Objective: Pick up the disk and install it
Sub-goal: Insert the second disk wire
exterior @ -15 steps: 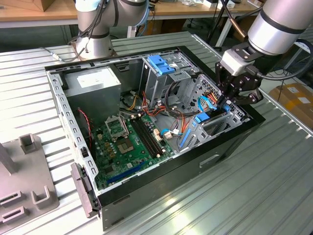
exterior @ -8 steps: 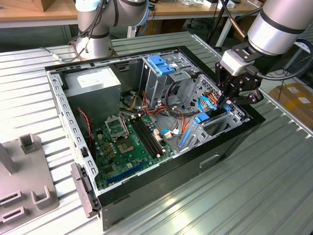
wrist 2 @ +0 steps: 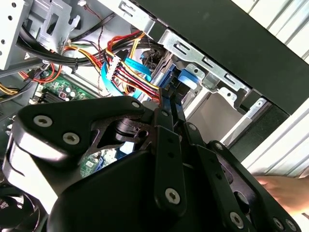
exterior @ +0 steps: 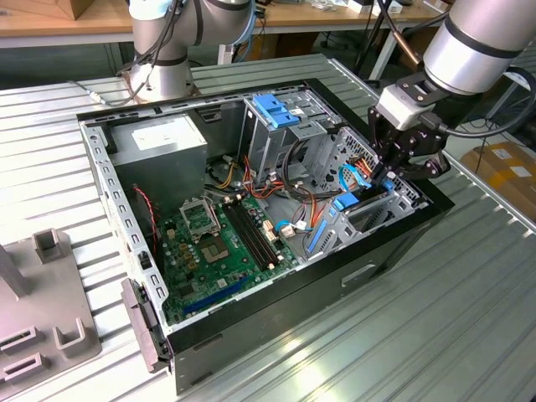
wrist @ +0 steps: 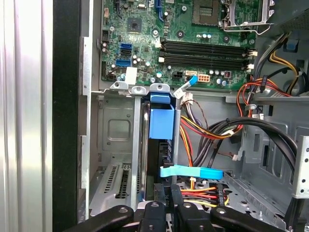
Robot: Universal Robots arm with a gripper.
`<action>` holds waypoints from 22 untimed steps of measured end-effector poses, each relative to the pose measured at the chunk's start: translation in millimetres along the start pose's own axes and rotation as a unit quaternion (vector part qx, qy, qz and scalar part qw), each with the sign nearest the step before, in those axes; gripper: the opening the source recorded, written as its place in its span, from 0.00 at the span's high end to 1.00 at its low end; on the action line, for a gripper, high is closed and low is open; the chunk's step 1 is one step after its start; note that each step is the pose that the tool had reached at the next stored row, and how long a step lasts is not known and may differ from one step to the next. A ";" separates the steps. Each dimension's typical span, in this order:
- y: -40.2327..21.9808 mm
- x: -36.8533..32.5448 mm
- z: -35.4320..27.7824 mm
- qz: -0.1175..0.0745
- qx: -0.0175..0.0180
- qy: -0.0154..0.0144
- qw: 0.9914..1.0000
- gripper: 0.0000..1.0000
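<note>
Disk [wrist: 157, 154]: stands on edge in the narrow slot of the metal drive bay [wrist: 116, 145], at the front corner of the open computer case [exterior: 251, 327]. Its dark body lies between the bay's two upright walls. Its blue rail end [wrist: 161, 121] points toward the motherboard [wrist: 203, 29]. It looks partly entered; whether it is fully seated cannot be told.

Gripper [wrist: 170, 193]: fingers drawn narrow and, as far as both wrist views show, pinched on the disk's near edge. In the exterior view the gripper [exterior: 387, 176] is low over the bay, on that view's right.

Just beside the slot:
- a blue flat cable [wrist: 193, 172], crossing close to the fingers
- a bundle of red, yellow and black wires [wrist: 203, 130]

Judgement on doing the step well:
- Keep the disk parallel to the bay walls, so that both rails ride their guides; a small tilt would probably jam it.
- Push along the slot only, slowly.
- Keep the flat cable from being trapped under the disk's edge.
- The wire bundle leaves little room on that side, so avoid sideways correction.
</note>
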State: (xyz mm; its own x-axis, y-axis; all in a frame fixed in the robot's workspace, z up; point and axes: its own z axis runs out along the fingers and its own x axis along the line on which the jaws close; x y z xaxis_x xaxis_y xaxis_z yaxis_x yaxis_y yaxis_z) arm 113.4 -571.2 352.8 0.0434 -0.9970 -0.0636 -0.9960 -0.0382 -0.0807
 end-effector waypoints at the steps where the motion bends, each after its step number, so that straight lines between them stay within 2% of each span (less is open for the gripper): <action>1: 0.0 0.0 0.3 0.003 0.000 0.000 1.000 0.84; 5: 0.1 0.1 0.4 0.018 0.001 0.001 1.000 0.84; 14: 2.7 0.0 1.8 0.018 0.001 -0.002 1.000 0.84; 22: 3.2 0.3 6.1 0.018 0.001 -0.002 1.000 0.84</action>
State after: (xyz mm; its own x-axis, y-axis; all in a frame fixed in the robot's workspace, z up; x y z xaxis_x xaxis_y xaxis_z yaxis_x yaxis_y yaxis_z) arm 110.7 -571.3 346.5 0.0075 -0.9975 -0.0704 -0.9967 -0.0018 -0.0808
